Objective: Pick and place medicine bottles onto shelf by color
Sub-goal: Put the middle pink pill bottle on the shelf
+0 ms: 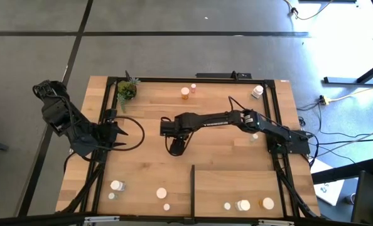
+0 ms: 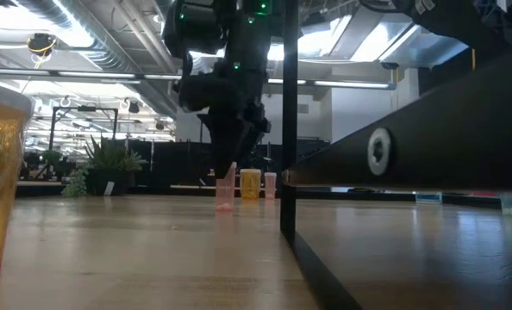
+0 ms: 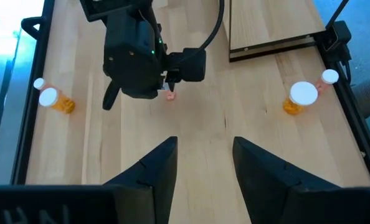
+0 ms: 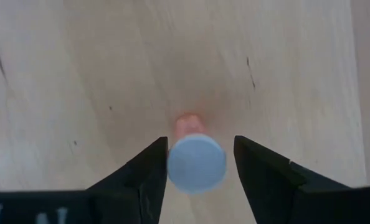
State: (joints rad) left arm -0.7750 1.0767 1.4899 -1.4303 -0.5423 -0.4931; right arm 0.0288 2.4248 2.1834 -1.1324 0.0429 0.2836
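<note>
- Fingers of my right gripper (image 4: 196, 171) stand on either side of a small pinkish-orange bottle (image 4: 195, 158) with a white cap; the left finger touches the cap, while a thin gap shows at the right one, so I cannot tell whether the bottle is pinched.
- That bottle stands upright on the table (image 1: 149, 160), near its middle, and my right arm reaches over it from the right edge, gripper pointing down.
- My left gripper (image 3: 203, 163) hangs with its fingers spread and nothing between them, near the table's left edge and aimed toward the centre.
- Near the far edge stand an orange bottle (image 1: 185, 93) and, just beside it, a smaller bottle (image 1: 193, 87); a white bottle (image 1: 257, 91) lies toward the far right corner.
- Toward the near left corner I see a white-capped bottle (image 1: 117, 186) with a tiny bottle beside it, and two more bottles (image 1: 161, 193) nearer the middle of the near edge.
- On the shelf (image 1: 237, 182), which fills the near right corner with a black strip along its left side, three bottles (image 1: 243, 205) sit along the near edge.
- At the far left corner stands a small green plant (image 1: 127, 90).
</note>
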